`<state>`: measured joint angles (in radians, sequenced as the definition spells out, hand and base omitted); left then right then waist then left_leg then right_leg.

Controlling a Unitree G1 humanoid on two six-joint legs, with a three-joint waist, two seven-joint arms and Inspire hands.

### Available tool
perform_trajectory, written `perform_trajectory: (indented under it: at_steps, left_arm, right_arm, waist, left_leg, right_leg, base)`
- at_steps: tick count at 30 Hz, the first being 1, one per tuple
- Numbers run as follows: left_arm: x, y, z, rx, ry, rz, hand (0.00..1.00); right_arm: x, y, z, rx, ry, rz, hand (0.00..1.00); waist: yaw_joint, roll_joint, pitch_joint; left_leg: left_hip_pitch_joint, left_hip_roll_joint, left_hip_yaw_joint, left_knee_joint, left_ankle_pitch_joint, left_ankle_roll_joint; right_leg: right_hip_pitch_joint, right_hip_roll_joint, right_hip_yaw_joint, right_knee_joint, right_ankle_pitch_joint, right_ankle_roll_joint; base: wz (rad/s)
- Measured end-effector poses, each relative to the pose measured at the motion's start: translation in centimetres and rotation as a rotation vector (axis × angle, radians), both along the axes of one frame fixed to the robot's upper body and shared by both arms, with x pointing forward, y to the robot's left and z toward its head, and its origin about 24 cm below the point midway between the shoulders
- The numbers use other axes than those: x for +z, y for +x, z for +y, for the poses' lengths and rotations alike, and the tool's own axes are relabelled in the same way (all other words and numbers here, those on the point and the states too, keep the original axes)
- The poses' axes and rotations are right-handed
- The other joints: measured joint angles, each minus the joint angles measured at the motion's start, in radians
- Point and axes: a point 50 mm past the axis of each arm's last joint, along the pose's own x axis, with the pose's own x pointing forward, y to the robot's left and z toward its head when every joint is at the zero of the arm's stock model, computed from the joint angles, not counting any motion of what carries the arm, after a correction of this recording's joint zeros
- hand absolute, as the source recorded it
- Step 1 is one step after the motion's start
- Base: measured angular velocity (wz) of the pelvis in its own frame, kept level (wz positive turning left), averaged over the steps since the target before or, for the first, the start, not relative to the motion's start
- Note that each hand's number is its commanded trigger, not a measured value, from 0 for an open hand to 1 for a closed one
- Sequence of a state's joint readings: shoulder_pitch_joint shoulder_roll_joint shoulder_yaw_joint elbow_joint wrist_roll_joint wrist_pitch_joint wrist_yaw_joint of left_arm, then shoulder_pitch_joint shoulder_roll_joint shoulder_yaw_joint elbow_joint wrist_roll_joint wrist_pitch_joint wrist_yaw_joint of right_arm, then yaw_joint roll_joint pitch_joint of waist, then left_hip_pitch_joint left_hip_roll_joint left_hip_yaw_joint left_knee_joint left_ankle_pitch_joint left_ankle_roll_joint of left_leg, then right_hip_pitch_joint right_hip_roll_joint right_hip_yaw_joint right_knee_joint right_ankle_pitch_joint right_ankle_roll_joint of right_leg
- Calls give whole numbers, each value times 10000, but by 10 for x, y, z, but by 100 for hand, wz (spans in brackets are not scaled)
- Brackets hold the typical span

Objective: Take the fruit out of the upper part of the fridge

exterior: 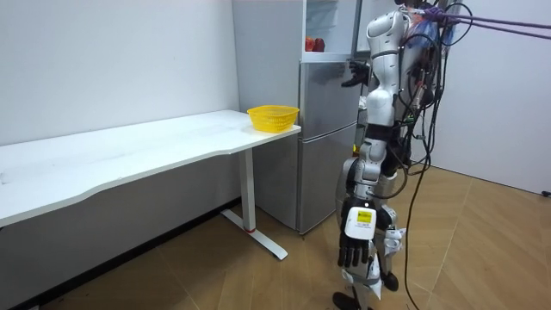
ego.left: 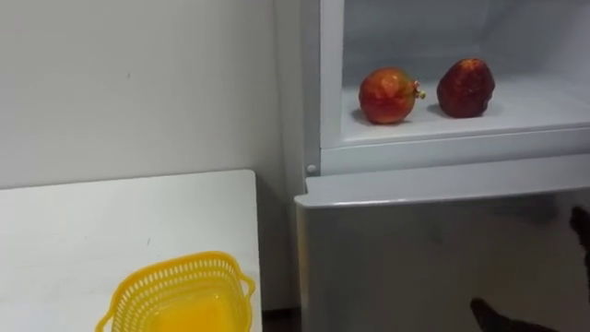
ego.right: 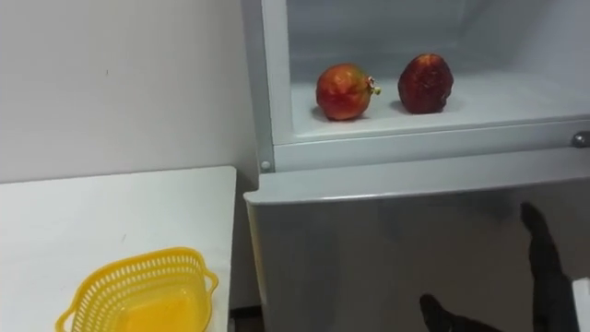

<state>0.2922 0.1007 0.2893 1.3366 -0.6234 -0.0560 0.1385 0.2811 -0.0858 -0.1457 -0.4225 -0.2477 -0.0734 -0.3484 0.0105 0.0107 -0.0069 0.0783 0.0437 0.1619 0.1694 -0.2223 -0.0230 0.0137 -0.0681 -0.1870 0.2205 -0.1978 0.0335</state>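
Now a red-orange pomegranate (ego.left: 387, 95) and a darker red fruit (ego.left: 466, 88) sit apart on the upper fridge (ego.left: 442, 138) shelf; right hand (ego.right: 544, 267) open below, before the lower door (ego.left: 415, 258); left hand (exterior: 353, 245) hangs relaxed; yellow basket (ego.left: 180, 295) on the table (ego.left: 92, 231) alongside.

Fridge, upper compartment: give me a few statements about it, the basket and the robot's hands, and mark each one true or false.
1. A rounder red fruit and a darker red fruit lie on the upper fridge shelf. True.
2. The yellow basket holds one of the fruits. False: both fruits are on the shelf, and none is in the basket.
3. The right hand grips a fruit. False: it is open and holds nothing, below the shelf in front of the lower fridge door.
4. The basket stands on the white table, left of the fridge. True.
5. The left hand hangs at the robot's side. True.
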Motion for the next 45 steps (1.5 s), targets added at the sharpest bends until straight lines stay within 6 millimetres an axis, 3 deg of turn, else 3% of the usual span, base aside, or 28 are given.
perform_trajectory:
  at_steps: [15,25,31,38,45]
  left_arm:
    - [-3,14,-1,-707,-475,-714,0]
    - [-3,27,4,-1494,-485,-868,0]
    - [-2,42,13,-1677,-180,-1303,0]
    - [-2,42,14,-1918,-261,-1194,0]
    - [-1,42,15,-2202,-378,-942,0]
  right_arm:
    - [50,5,13,-79,-1661,-3001,0]
    - [82,16,18,-390,-2307,-4960,0]
    - [103,22,22,-10,-2762,-5985,0]
    - [119,30,8,-233,-2769,-6320,0]
    - [137,35,8,-387,-2755,-7097,0]
  waist:
    - [402,-43,8]
    - [523,-360,105]
    - [511,-457,41]
    - [755,-618,101]
    - [825,-685,74]
  left_leg:
    - [-36,43,13,-17,-3,3]
    - [-183,36,-68,124,-1,3]
    - [-307,40,-260,197,0,2]
    - [-260,66,-315,196,-1,-2]
    - [-324,75,-351,257,0,-5]
  right_leg:
    - [62,35,-94,-13,35,-32]
    - [45,20,-187,-30,38,-29]
    - [78,3,-406,-21,46,-40]
    - [205,-16,-625,-20,61,-64]
    - [213,-14,-684,-31,65,-66]
  base:
    - [0]
    - [3]
    - [10]
    - [4]
    - [2]
